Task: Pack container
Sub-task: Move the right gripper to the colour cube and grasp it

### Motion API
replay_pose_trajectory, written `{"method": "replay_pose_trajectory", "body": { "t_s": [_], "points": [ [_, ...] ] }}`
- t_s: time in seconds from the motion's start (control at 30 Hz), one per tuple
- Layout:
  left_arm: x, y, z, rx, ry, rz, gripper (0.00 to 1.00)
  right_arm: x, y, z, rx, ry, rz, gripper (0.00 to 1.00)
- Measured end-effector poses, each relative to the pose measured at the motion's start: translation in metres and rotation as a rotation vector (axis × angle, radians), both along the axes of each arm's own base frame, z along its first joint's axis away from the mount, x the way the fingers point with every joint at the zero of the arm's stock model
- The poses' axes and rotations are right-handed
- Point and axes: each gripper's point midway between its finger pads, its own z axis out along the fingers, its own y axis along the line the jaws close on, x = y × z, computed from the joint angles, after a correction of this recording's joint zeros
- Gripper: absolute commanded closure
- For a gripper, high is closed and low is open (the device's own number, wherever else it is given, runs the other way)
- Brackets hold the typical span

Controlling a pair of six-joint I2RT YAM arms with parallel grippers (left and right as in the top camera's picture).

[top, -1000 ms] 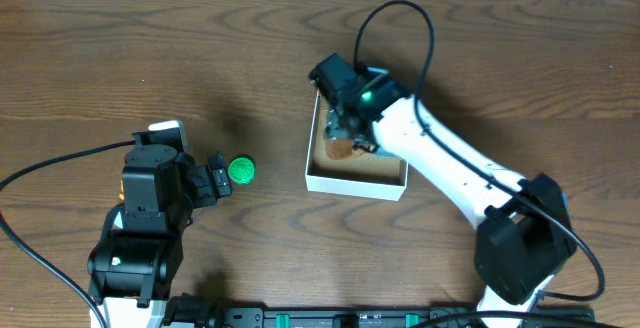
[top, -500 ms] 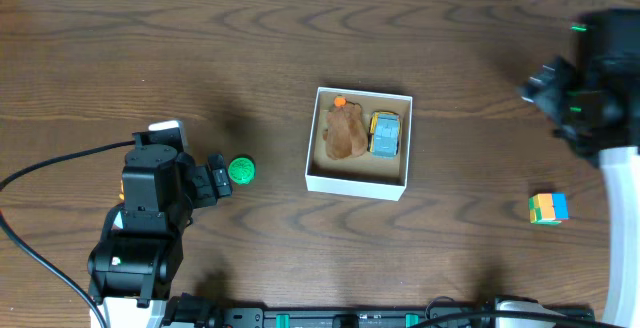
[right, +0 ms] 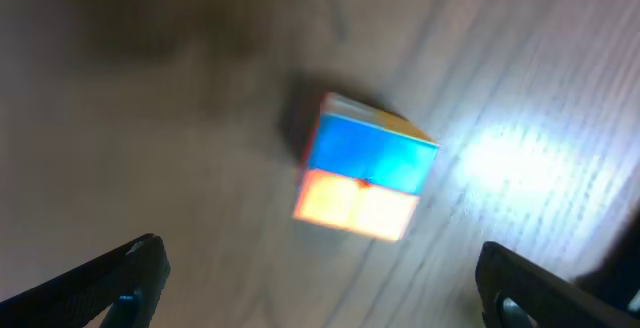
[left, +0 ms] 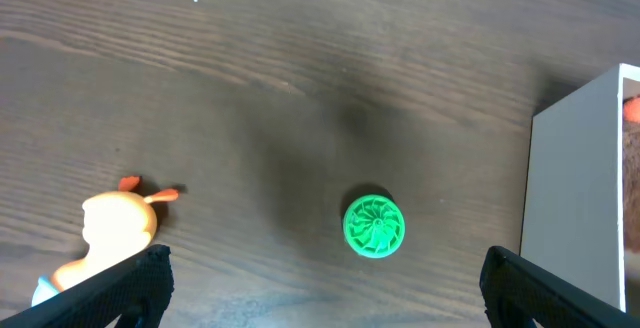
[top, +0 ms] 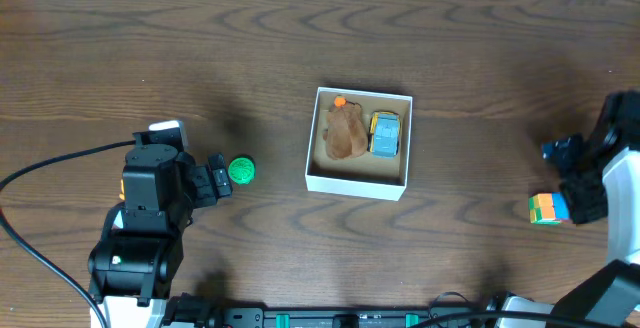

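The container, a square white box with a tan inside, sits mid-table and holds a brown plush toy with an orange bit and a blue-yellow toy car. Its white wall shows at the right of the left wrist view. A green round toy lies left of the box, just ahead of my open, empty left gripper; it also shows in the left wrist view. A multicoloured cube lies at the right, with my open right gripper over it. The right wrist view shows the cube between the spread fingers.
A yellow-orange duck toy lies on the table left of the green toy in the left wrist view; overhead the left arm hides it. Black cables run at the left edge and a black rail along the front edge.
The right arm has swung from the container to the right side of the table and come down over the multicoloured cube. The plush and car are now uncovered in the box. The left arm has not moved.
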Motion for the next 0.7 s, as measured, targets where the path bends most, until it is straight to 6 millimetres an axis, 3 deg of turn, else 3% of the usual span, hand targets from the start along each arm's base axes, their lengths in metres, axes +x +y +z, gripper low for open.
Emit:
{"method": "replay_pose_trajectory", "body": {
  "t_s": [0.4,0.7],
  "points": [
    [0.000,0.000,0.000,0.000,0.000,0.000,0.02,-0.013,0.005,-0.062,-0.007,-0.035,-0.024,0.01],
    [-0.001,0.000,-0.001,0.001,0.006,0.000,0.02,-0.009,0.003,-0.072,-0.025,-0.072,-0.023,0.07]
  ]
}}
